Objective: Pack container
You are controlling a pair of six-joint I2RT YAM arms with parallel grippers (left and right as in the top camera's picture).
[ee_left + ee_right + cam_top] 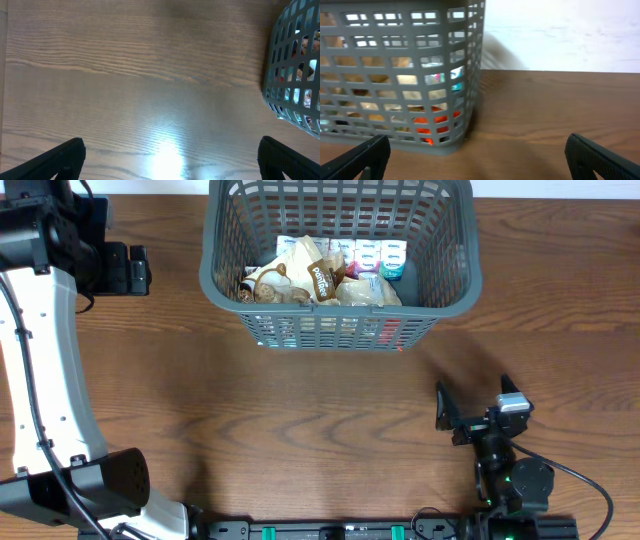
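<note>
The container (207, 272) is a large grey lattice basket standing at the far middle of the wooden table. It holds several snack packs (320, 278), brown and white ones among them. My left gripper (146, 270) hovers left of the basket, open and empty. In the left wrist view its fingers (60, 160) frame bare wood, with the basket's corner (292, 75) at the right. My right gripper (474, 393) sits near the front right, open with nothing between its fingers. In the right wrist view the basket wall (420, 145) fills the left, with orange packaging visible through the slots.
The white left arm (50, 380) runs down the table's left side. The right arm's base (515, 485) stands at the front edge. A pale wall (560, 35) rises behind the table in the right wrist view.
</note>
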